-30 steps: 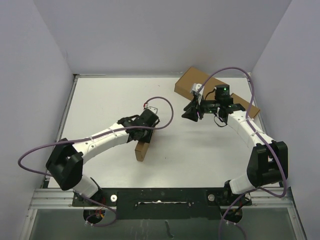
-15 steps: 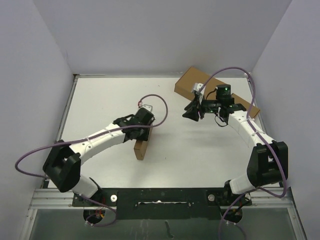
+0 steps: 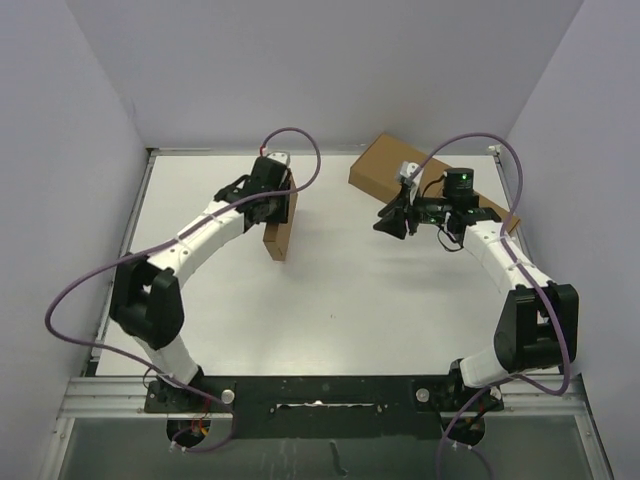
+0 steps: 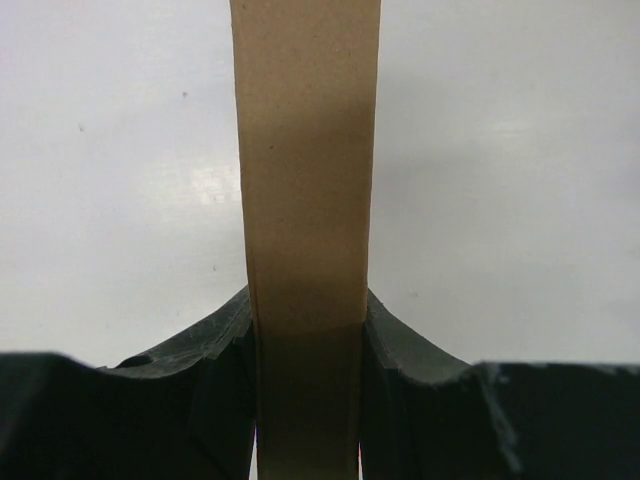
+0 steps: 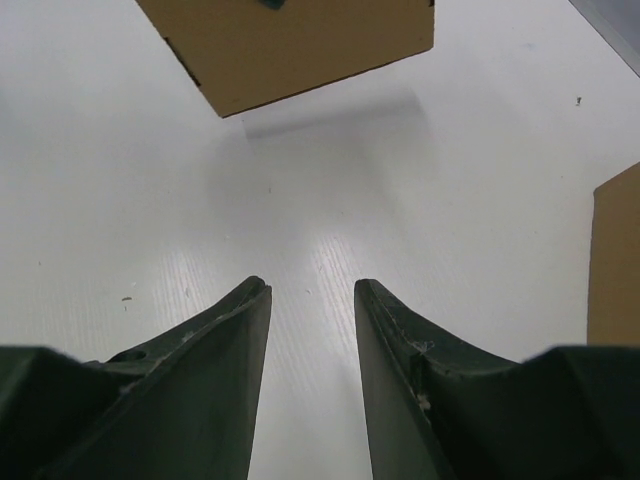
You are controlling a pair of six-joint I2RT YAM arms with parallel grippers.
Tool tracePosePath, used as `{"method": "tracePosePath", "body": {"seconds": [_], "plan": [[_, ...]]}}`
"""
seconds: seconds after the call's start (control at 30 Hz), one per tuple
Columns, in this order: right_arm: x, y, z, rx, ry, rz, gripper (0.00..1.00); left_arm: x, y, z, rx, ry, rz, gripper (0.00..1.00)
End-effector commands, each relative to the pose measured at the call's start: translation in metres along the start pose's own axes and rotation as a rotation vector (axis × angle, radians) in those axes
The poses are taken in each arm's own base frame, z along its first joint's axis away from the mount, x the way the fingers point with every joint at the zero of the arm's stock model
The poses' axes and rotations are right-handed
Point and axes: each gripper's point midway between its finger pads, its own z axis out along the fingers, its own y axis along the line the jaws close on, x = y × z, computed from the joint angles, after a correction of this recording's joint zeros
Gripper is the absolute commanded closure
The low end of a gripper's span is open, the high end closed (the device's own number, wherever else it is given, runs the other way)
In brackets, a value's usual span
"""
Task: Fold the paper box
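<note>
The paper box (image 3: 277, 235) is closed brown cardboard, seen edge-on at the back left-centre of the white table (image 3: 340, 290). My left gripper (image 3: 279, 203) is shut on its upper end. In the left wrist view the box (image 4: 305, 150) runs straight up between my left gripper's (image 4: 307, 300) fingers, both pressed against its sides. I cannot tell whether its lower end touches the table. My right gripper (image 3: 387, 222) is open and empty over bare table, right of centre. In the right wrist view the right gripper (image 5: 310, 285) has nothing between its jaws.
A large, thicker brown box (image 3: 385, 165) lies at the back right, just beyond my right gripper; its corner shows in the right wrist view (image 5: 290, 45). The same brown box (image 3: 507, 220) lies under my right forearm, showing at the right wrist view's edge (image 5: 617, 270). Walls enclose the table.
My left arm has swung the held box from the near middle of the table to the back left-centre. My right gripper has shifted slightly to the right and stays open.
</note>
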Motion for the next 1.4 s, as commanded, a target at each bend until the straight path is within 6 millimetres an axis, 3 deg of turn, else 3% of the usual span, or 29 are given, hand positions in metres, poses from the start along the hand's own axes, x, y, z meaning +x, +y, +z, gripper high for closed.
{"method": "tracePosePath", "body": {"seconds": [0.0,0.1,0.27,0.5,0.6,0.73,0.83,0.93,1.03,1.07,1.23,1.3,1.37], "plan": [[-0.018,0.0,-0.01,0.006,-0.056,-0.045,0.6,-0.012,0.011,0.028,-0.165,0.025,0.139,0.82],[-0.018,-0.003,-0.015,0.018,-0.06,-0.038,0.6,-0.021,0.002,0.044,-0.207,0.033,0.182,0.8],[-0.018,-0.012,-0.026,0.048,-0.071,-0.024,0.6,-0.04,-0.028,0.068,-0.228,0.019,0.279,0.63],[-0.019,-0.024,-0.05,0.101,-0.102,0.002,0.6,-0.043,-0.097,0.085,-0.075,0.059,0.326,0.25],[-0.02,-0.029,-0.06,0.121,-0.116,0.014,0.6,-0.041,-0.131,0.08,0.062,0.073,0.296,0.22],[-0.019,-0.033,-0.071,0.148,-0.127,0.022,0.6,-0.048,-0.169,0.054,0.249,0.06,0.232,0.22],[-0.019,-0.035,-0.075,0.162,-0.126,0.025,0.6,-0.059,-0.178,0.029,0.327,0.018,0.218,0.22],[-0.018,-0.035,-0.076,0.168,-0.107,0.046,0.59,-0.07,-0.172,0.005,0.377,-0.081,0.206,0.23],[-0.017,-0.037,-0.08,0.183,-0.067,0.072,0.59,-0.09,-0.158,-0.037,0.506,-0.255,0.142,0.23],[-0.016,-0.038,-0.082,0.193,-0.049,0.077,0.59,-0.074,-0.142,-0.034,0.535,-0.259,0.109,0.23],[-0.012,-0.045,-0.096,0.286,0.059,0.026,0.57,-0.06,-0.054,-0.052,0.601,-0.377,-0.146,0.09],[-0.011,-0.05,-0.107,0.351,0.103,-0.007,0.51,-0.05,-0.016,-0.051,0.572,-0.365,-0.24,0.06],[-0.015,-0.051,-0.115,0.397,0.124,-0.063,0.43,-0.039,0.005,-0.054,0.59,-0.351,-0.301,0.06]]}}
